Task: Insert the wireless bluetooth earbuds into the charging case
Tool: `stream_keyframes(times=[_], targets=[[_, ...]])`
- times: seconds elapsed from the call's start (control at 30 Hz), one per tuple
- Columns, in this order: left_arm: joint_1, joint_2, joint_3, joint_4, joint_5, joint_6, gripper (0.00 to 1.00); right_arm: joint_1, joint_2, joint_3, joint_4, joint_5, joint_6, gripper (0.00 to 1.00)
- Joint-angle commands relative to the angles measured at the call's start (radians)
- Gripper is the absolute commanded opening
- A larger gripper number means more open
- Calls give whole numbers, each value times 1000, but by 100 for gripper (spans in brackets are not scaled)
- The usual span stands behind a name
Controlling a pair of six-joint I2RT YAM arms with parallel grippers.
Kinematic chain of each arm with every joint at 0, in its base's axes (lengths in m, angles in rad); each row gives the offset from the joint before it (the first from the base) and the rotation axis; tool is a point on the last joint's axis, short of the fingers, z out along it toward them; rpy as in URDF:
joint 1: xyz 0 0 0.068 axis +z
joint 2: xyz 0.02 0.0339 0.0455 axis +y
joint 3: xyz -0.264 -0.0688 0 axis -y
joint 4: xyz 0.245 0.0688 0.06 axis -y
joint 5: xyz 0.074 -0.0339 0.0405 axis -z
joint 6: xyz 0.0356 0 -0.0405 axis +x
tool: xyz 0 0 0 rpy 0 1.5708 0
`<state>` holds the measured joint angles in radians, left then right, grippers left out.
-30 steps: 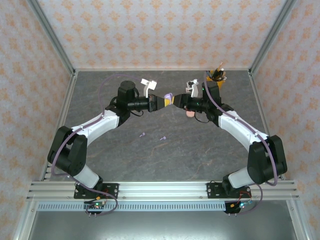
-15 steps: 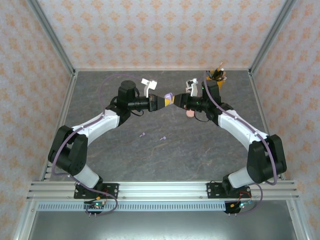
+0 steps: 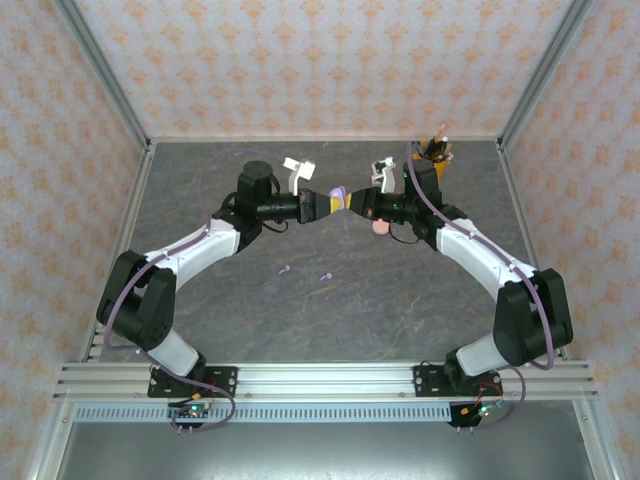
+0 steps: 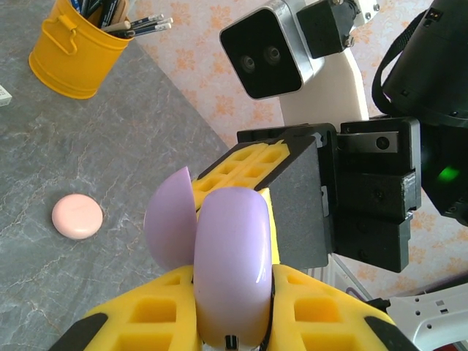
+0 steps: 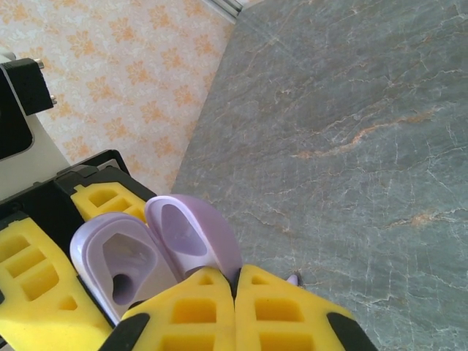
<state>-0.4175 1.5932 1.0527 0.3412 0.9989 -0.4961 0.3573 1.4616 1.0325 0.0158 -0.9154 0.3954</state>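
A lilac charging case (image 3: 338,195) hangs in the air between both arms. My left gripper (image 3: 327,203) is shut on the case's body (image 4: 230,263), which stands on edge between the yellow pads. The lid (image 5: 194,230) is swung open, and the earbud wells (image 5: 117,267) show bare. My right gripper (image 5: 235,292) is shut on the lid's rim, its fingers (image 4: 248,168) right behind the case. Two lilac earbuds (image 3: 285,269) (image 3: 325,276) lie on the table in front of the arms. One of them peeks out beside my right pad (image 5: 294,278).
A closed pale pink case (image 3: 379,227) lies on the table under the right arm, also in the left wrist view (image 4: 77,216). A yellow cup of pens (image 3: 435,155) stands at the back right corner. Patterned walls close off the table's three far sides.
My right gripper's jaws have closed from partly open onto the lid's rim. The left gripper and the case have stayed where they were.
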Motion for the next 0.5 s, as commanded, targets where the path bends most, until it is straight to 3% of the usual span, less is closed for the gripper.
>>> stream_keyframes(times=[0.0, 0.33, 0.47], targets=[[-24, 6, 39, -18, 16, 29, 22, 2, -17, 47, 11, 16, -17, 2], [-10, -45, 114, -229, -60, 136, 76, -1, -11, 125, -131, 103, -121, 0], [18, -81, 152, -337, -75, 195, 88, -2, 1, 167, -207, 138, -190, 0]])
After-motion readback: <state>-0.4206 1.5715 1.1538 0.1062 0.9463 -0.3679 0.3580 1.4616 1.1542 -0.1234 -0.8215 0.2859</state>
